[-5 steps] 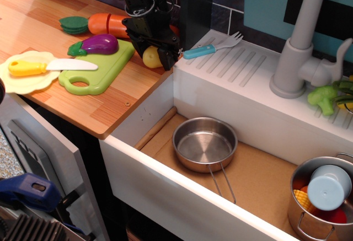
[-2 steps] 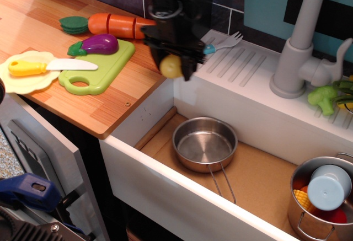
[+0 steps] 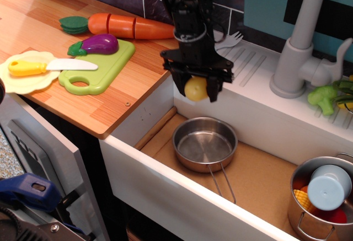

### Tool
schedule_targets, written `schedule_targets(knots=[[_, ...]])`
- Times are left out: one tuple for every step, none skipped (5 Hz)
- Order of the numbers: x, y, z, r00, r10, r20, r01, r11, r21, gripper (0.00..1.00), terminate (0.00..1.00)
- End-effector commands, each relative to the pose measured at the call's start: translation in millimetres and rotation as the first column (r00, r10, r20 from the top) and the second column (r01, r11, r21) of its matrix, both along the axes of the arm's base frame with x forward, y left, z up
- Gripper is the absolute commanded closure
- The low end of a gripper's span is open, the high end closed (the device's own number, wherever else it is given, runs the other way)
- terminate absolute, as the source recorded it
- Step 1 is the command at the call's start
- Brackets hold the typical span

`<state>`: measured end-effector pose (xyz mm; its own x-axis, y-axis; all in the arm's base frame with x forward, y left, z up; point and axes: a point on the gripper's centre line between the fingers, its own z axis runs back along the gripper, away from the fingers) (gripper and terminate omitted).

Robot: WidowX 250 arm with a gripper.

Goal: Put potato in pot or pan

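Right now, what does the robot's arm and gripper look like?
The arm is black all over, a blocky jointed column with a round joint near the wrist. The gripper is black too, a wide crossbar with two short dark fingers. No markings or loose cables can be made out.

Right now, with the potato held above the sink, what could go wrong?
1. The end effector holds the potato over the sink's back-left part, not clearly above the pan; dropped here, it may hit the rim or the sink floor.
2. The pan is shallow, so the round potato might bounce or roll out.
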<state>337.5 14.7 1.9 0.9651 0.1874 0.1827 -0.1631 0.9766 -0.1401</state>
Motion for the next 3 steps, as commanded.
schedule_targets(knots=[[4.4,-3.3,17.1,0.995,0.027,0.092,-0.025,0.999,-0.022,0.0,0.0],[4.4,-3.3,17.1,0.995,0.027,0.092,-0.025,0.999,-0.022,0.0,0.0],[4.4,-3.3,17.1,0.995,0.027,0.092,-0.025,0.999,-0.022,0.0,1.0]])
